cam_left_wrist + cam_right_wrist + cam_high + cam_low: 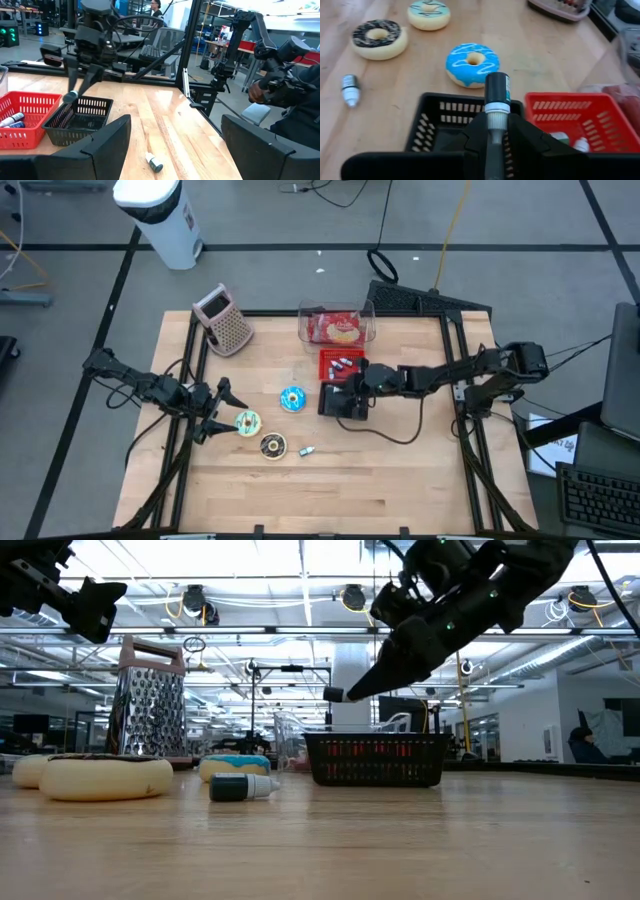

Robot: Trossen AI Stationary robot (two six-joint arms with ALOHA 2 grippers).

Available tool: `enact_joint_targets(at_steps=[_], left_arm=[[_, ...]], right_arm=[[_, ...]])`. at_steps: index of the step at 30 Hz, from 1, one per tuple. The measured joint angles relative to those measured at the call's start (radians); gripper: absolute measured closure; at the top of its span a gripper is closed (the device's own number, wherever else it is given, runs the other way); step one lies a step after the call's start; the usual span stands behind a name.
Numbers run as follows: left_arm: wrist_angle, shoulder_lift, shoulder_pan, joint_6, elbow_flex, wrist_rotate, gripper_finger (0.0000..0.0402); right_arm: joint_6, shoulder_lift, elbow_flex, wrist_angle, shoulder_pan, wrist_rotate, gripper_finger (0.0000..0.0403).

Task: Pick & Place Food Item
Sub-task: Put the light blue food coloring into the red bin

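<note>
While your right gripper (pixel 492 132) clamps a dropper bottle over the black basket (pixel 345 402) at frame center, the donuts (pixel 291 398) sit untouched left; dropping it looks next, left gripper (pixel 212 412) gaping.

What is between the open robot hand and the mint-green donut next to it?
Nothing visible. The open left gripper hangs right beside the mint-green-frosted donut, with only bare wooden table between them. The chocolate-frosted donut and the small dropper bottle lie off to the side.
</note>
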Motion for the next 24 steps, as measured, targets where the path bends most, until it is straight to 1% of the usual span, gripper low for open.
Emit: enact_joint_targets(at_steps=[24], left_arm=[[0.000, 0.000, 0.000, 0.000, 0.000, 0.000, 0.0091]], right_arm=[[0.003, 0.000, 0.000, -0.099, -0.218, 0.000, 0.0348]])
